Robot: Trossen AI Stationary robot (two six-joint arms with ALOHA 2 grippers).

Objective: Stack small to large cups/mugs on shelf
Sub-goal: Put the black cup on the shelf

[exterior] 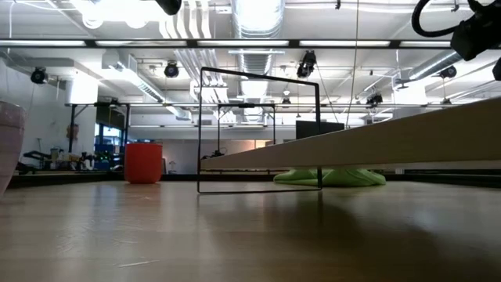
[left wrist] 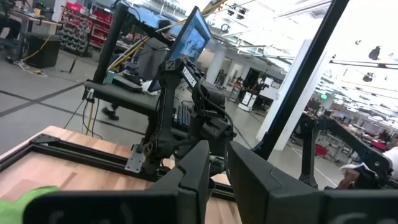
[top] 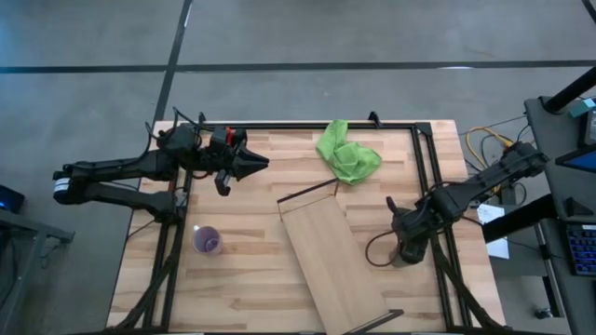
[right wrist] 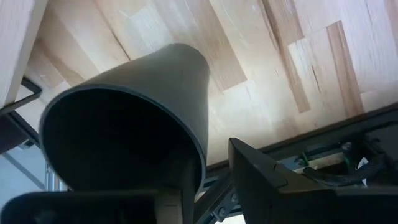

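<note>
About to grip the dark cup (right wrist: 134,118) by its rim, the right gripper (top: 407,244) sits low over the tabletop (top: 242,279) at the right side, just beside the shelf's long edge. In the right wrist view one finger (right wrist: 273,186) lies outside the cup wall and the other goes into the mouth, so the jaws are closing on the wall, with the cup tilted and its open mouth facing the camera. A dark cable loop hangs in the air just beside this gripper in the high view.

Toward the table's near left lies the translucent purple cup (top: 207,240), upright with its mouth open upward, well apart from both grippers. The light-wood shelf (top: 331,261) runs diagonally across the middle of the table, between that cup and the right gripper, with no cup on it.

Farther back, the left gripper (top: 256,162) hangs above the table's far left, its fingers (left wrist: 198,174) drawn almost together around nothing. The red cup (exterior: 143,163) stands upright near the far edge. A crumpled green cloth (top: 346,154) lies just beyond the shelf's far end.
</note>
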